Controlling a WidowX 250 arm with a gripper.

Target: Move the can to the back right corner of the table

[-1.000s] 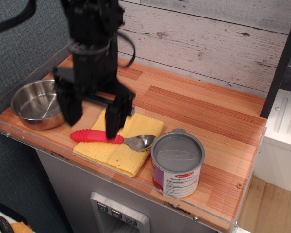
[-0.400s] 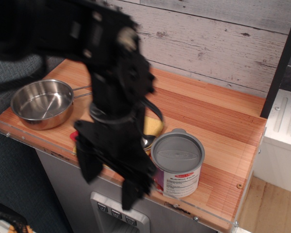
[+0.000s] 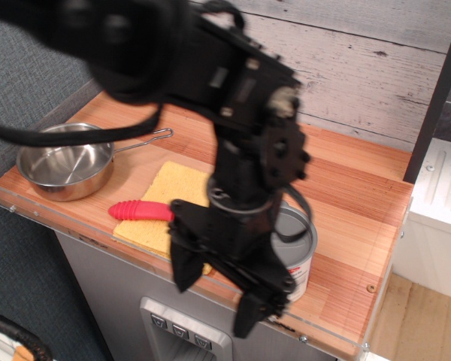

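The can (image 3: 298,244), grey-topped with a maroon-and-white label, stands near the front right edge of the wooden table (image 3: 353,195). Only its right part shows; the arm hides the rest. My black gripper (image 3: 213,304) is open and empty. It hangs in front of the can towards the camera, its two fingers (image 3: 182,263) spread wide and overlapping the table's front rim. I cannot tell whether the fingers touch the can.
A steel pan (image 3: 60,162) with a wire handle sits at the front left. A yellow cloth (image 3: 173,197) lies in the middle front with a red spoon handle (image 3: 139,211) on it. A plank wall stands behind the table.
The arm has swung from over the cloth to the right and forward. It now covers the left part of the can. The can, pan and cloth have not moved.
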